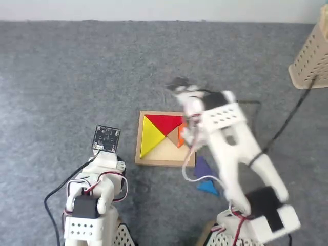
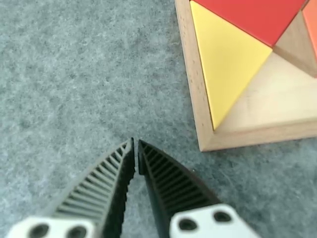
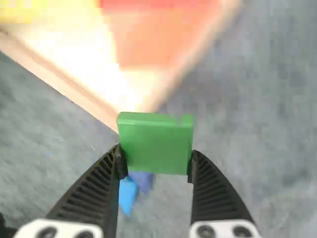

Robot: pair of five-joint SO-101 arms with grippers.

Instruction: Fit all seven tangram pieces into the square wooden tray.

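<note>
Though held, green piece (image 3: 154,144) (near tray (image 3: 59,82))

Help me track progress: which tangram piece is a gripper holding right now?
The green piece, clamped in the right gripper. The yellow, red and orange pieces lie in the tray; the purple and blue ones lie on the carpet.
</note>
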